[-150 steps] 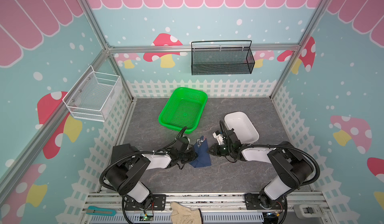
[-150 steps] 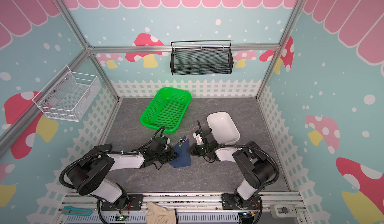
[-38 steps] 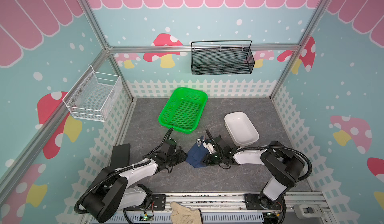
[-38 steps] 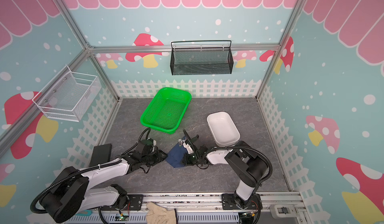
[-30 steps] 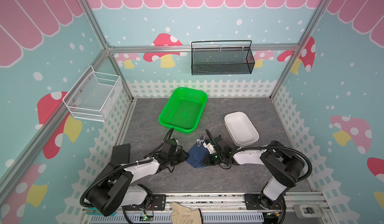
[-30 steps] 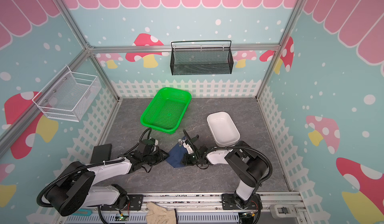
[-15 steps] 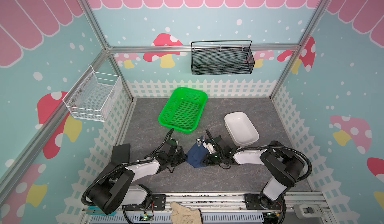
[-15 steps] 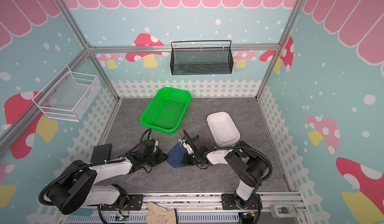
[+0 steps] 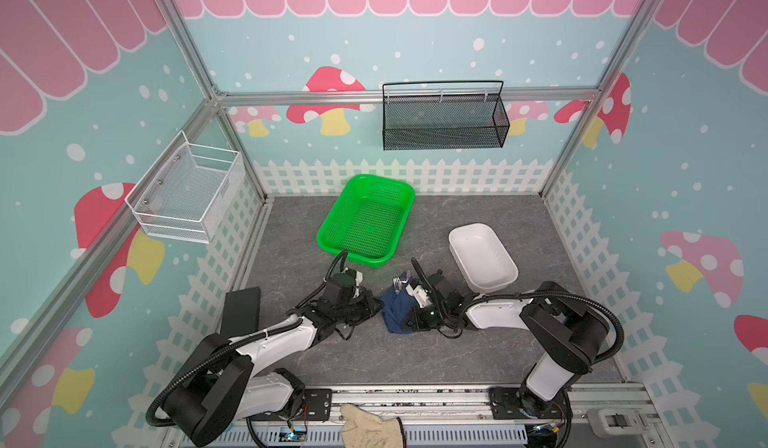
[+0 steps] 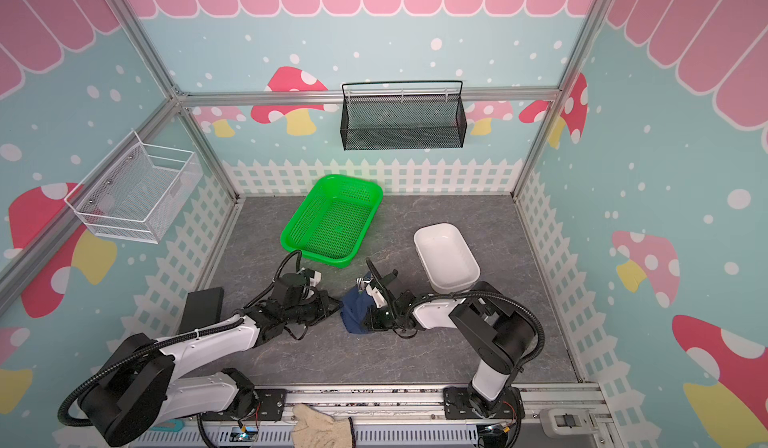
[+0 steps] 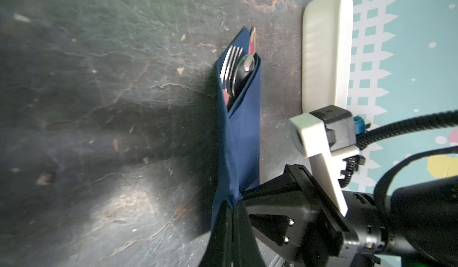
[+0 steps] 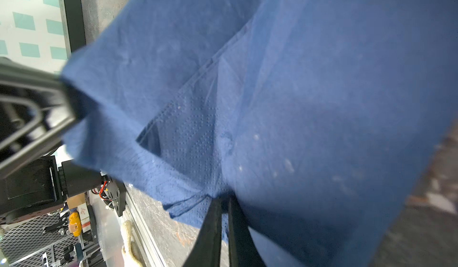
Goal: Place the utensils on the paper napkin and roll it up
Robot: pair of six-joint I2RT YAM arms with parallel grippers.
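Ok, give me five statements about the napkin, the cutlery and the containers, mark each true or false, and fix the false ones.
1. The fork and spoon stick out of one end of the folded napkin. True.
2. The fork lies in the green basket. False: the basket is empty, and the fork is wrapped in the napkin.
3. On the left arm and the right arm, the jaws are shut on the napkin. True.
4. The white tub lies upside down. False: it sits open side up and empty.
5. The glove lies on the napkin. False: it lies at the front edge, apart from the napkin.
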